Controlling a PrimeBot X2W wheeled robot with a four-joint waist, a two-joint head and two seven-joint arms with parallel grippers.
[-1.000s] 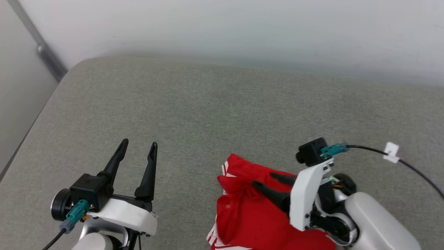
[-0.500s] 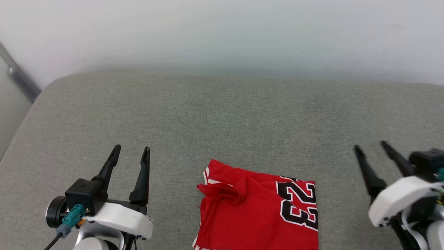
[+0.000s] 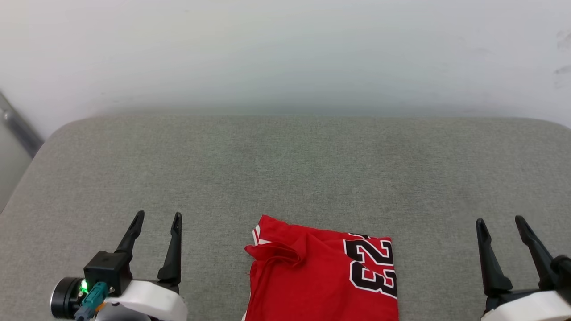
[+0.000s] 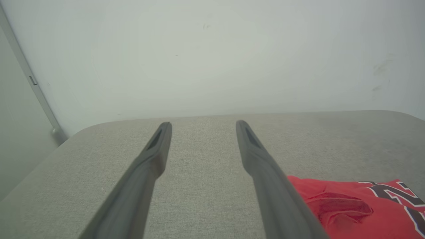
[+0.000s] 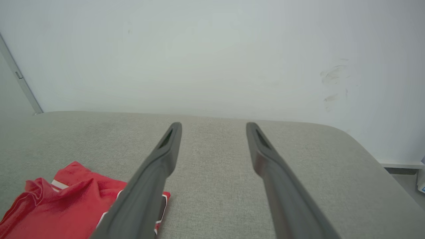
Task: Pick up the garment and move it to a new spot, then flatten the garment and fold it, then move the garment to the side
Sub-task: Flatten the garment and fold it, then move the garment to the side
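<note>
Red garment [image 3: 312, 281], folded, between both arms' fingers [image 3: 173, 249]

Setting: bare indoor room, perhaps a test space; exact kind not clear.
Work surface: wide padded top [image 3: 285, 169], grey woven fabric, rounded corners.
Backdrop: plain white wall [image 3: 285, 53], faint scuffs [image 5: 333, 83].
Left corner: grey metal bar [image 3: 20, 131] slanting along the wall.
</note>
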